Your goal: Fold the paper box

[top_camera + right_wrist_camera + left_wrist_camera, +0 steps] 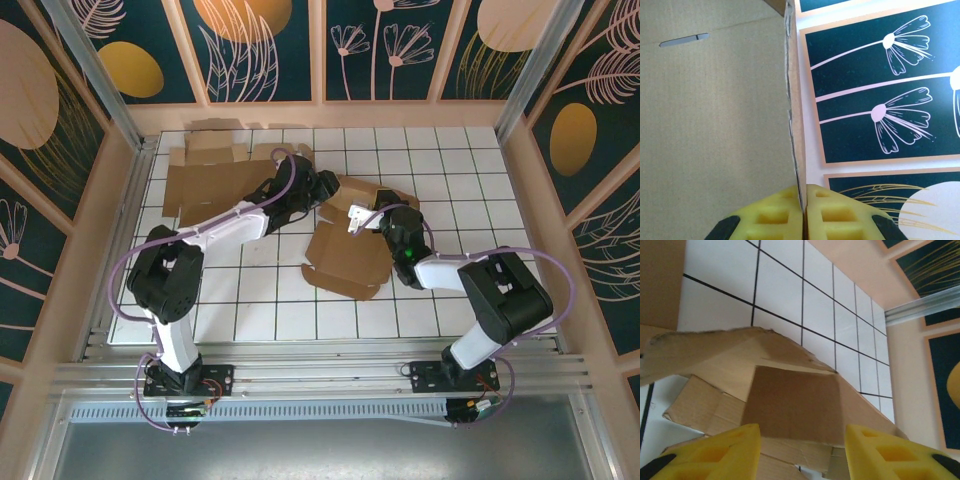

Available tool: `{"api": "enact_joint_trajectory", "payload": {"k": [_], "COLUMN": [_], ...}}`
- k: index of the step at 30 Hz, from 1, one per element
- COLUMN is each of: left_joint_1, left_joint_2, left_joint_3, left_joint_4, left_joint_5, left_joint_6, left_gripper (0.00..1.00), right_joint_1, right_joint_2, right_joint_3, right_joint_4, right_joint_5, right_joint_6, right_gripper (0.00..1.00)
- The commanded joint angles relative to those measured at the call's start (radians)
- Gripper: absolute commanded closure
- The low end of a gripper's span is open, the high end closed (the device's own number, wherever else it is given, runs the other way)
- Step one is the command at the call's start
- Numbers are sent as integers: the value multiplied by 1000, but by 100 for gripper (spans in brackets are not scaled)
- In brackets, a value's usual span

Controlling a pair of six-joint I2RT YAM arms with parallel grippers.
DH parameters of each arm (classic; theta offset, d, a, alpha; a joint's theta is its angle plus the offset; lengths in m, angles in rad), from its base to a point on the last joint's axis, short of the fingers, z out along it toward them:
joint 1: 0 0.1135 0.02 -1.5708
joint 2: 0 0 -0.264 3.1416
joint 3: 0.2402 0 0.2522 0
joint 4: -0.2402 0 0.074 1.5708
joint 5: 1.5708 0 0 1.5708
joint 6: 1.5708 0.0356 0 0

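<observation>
Now pinching a flap edge of the paper box (345, 262) tight in the right fingers (770, 217); holding the left fingers (715, 452) wide, facing its raised panel at twelve o'clock.

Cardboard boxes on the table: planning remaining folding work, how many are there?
2. One flat blank lies at the back left of the table; one partly folded box sits mid-table, a panel pinched by the right gripper. More sheets could hide beneath the flat one.
</observation>
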Motion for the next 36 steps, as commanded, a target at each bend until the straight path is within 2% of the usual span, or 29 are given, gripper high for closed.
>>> {"api": "enact_joint_trajectory", "payload": {"k": [1, 10, 16, 18, 22, 25, 28, 29, 31, 32, 36], "left_joint_1": [22, 30, 30, 30, 30, 30, 29, 30, 30, 31, 30], "left_joint_2": [28, 122, 141, 162, 195, 200, 191, 186, 181, 180, 196], "left_joint_3": [46, 75, 62, 63, 68, 77, 95, 98, 106, 112, 146], "left_joint_4": [49, 185, 195, 186, 173, 156, 103, 89, 71, 62, 30], "left_joint_5": [1, 220, 297, 323, 321, 307, 261, 244, 215, 206, 195], "left_joint_6": [-8, 7, 16, 6, 10, 32, 81, 96, 117, 128, 149], "left_gripper": [51, 56, 57, 61, 76, 76, 70, 69, 69, 69, 68], "right_joint_1": [12, 18, 19, 23, 29, 29, 47, 48, 54, 56, 47], "right_joint_2": [-3, 6, 14, 20, 43, 42, 14, -4, -51, -80, -229], "right_joint_3": [-22, -24, -9, -7, -4, -9, -13, -7, 16, 31, 162], "right_joint_4": [47, 25, -5, -7, 13, 7, -24, -60, -179, -251, -757], "right_joint_5": [6, 1, 7, 7, 23, 27, 21, 14, -23, -56, -371], "right_joint_6": [22, 37, 61, 75, 98, 109, 137, 163, 241, 278, 469], "right_gripper": [90, 89, 89, 89, 87, 82, 76, 70, 50, 44, 36]}}
